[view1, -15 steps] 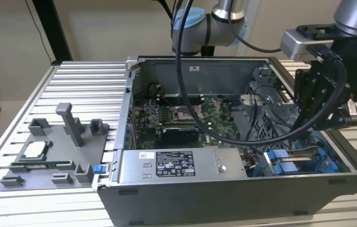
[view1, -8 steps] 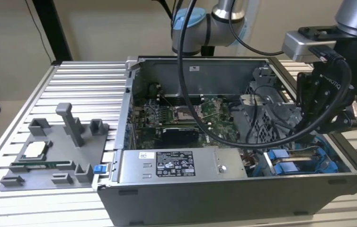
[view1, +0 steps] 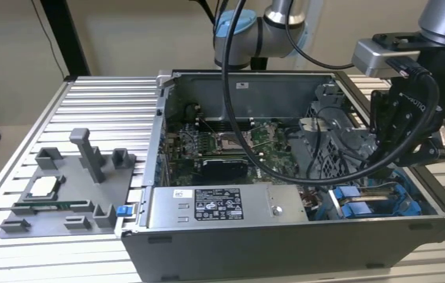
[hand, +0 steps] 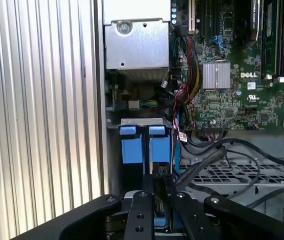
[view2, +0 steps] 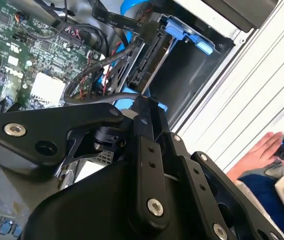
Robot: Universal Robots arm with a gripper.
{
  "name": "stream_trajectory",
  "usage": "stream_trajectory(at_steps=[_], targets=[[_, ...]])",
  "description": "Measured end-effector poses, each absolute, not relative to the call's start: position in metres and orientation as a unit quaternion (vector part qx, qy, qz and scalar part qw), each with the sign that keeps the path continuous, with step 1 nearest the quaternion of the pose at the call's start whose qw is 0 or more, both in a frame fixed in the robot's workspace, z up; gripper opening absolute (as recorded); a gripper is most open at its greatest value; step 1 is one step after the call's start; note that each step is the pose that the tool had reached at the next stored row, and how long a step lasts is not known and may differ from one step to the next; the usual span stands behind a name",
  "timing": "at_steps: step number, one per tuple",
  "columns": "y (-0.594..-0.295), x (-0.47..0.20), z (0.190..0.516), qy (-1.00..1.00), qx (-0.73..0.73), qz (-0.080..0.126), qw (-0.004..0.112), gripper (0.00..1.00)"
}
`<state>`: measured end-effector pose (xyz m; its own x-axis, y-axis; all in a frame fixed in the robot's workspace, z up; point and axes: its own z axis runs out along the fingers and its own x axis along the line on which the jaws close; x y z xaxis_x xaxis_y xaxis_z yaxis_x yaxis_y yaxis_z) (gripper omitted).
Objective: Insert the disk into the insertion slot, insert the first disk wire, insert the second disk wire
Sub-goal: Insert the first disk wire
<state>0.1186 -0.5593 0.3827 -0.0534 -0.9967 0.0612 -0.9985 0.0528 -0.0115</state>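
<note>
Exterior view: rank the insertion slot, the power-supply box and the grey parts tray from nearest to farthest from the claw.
The claw hangs over the PC case at its end on the exterior view's right.
1. insertion slot, blue-tabbed, just below the claw.
2. power-supply box, along the case's near wall, mid-picture.
3. grey parts tray, outside the case, at the exterior view's left.

Robotics laboratory bench. I worked at a slatted aluminium table (view1: 97,100) that carried an open PC case (view1: 285,247) and a grey fixture plate (view1: 57,203) holding loose computer parts, before a plain beige wall. My cabled arm (view1: 242,35) stood behind the case, and a person's hands (view2: 269,150) held a small dark device beside the table.
</note>
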Motion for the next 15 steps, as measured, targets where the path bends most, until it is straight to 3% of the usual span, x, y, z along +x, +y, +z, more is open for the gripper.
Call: stream_trajectory(at_steps=[15], targets=[[-0.5593, 0.1193, 0.3756, -0.725, 0.687, 0.038, 0.030, 0.00]])
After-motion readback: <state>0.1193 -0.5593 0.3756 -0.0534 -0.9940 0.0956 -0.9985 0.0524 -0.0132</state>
